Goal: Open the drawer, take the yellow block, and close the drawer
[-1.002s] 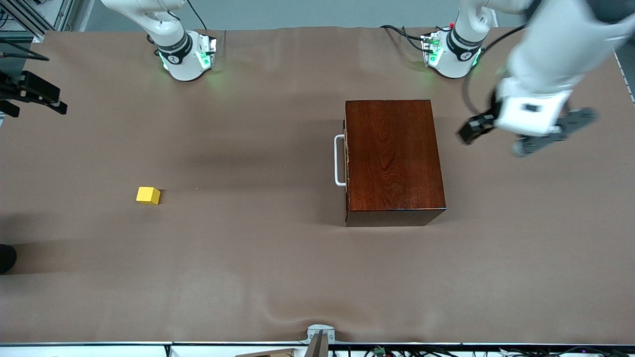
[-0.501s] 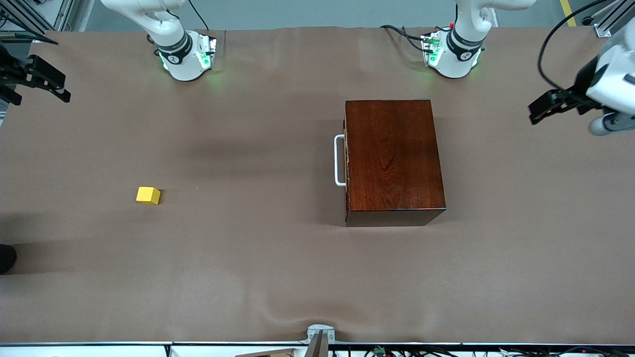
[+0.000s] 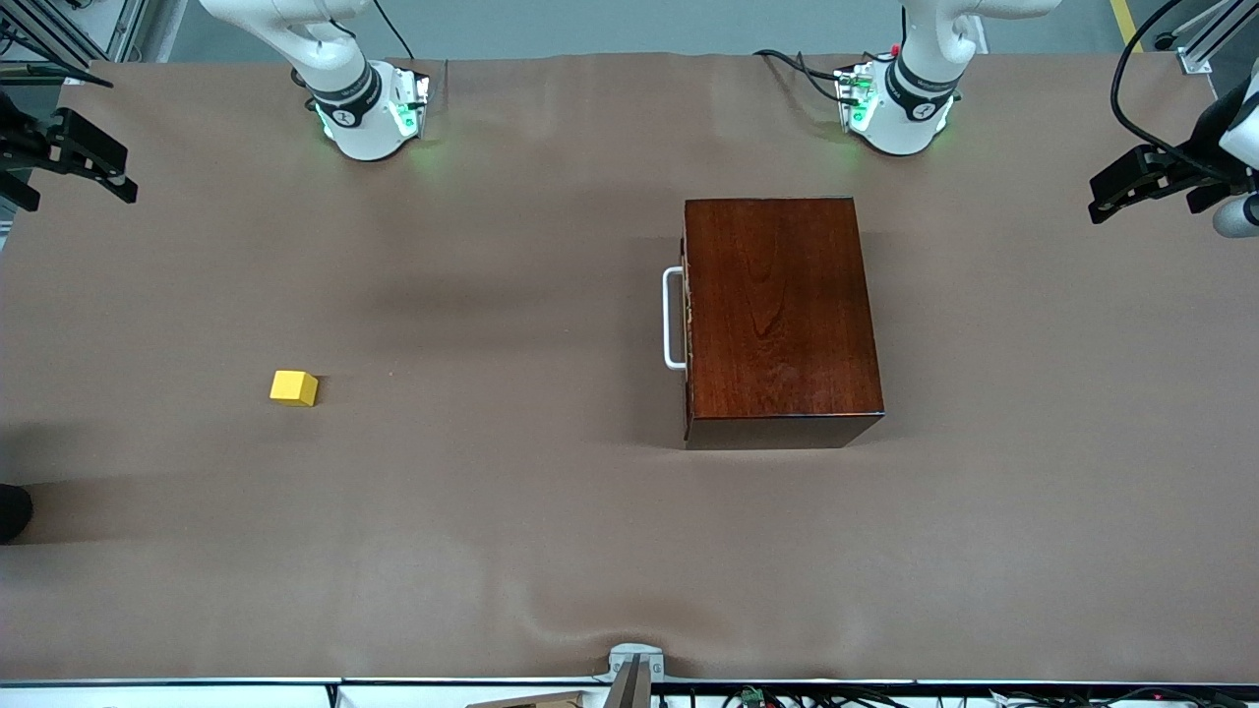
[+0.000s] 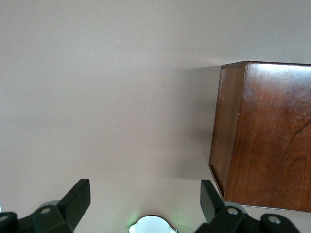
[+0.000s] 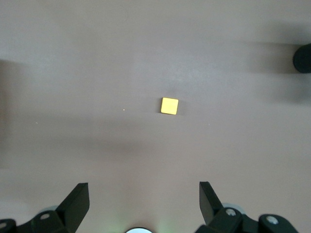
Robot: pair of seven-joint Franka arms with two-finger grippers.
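Observation:
The drawer is shut inside the dark reddish-brown wooden box (image 3: 777,315) (image 4: 267,136); only its white bar handle (image 3: 673,319) shows, on the side facing the right arm's end of the table. The yellow block (image 3: 293,387) (image 5: 169,105) lies on the bare table toward the right arm's end, well apart from the box. My left gripper (image 3: 1156,187) (image 4: 146,194) hangs open and empty in the air over the table's edge at the left arm's end. My right gripper (image 3: 69,162) (image 5: 144,194) is open and empty, high over the table's edge at the right arm's end.
The two arm bases (image 3: 369,108) (image 3: 900,108) stand along the table's back edge. A dark round object (image 3: 12,511) (image 5: 302,58) sits at the table's edge at the right arm's end. A grey clamp (image 3: 634,669) is fixed to the near edge.
The left arm has swung away from beside the box, out toward the table's edge at its own end. The right gripper has shifted only slightly. Box and block have not moved.

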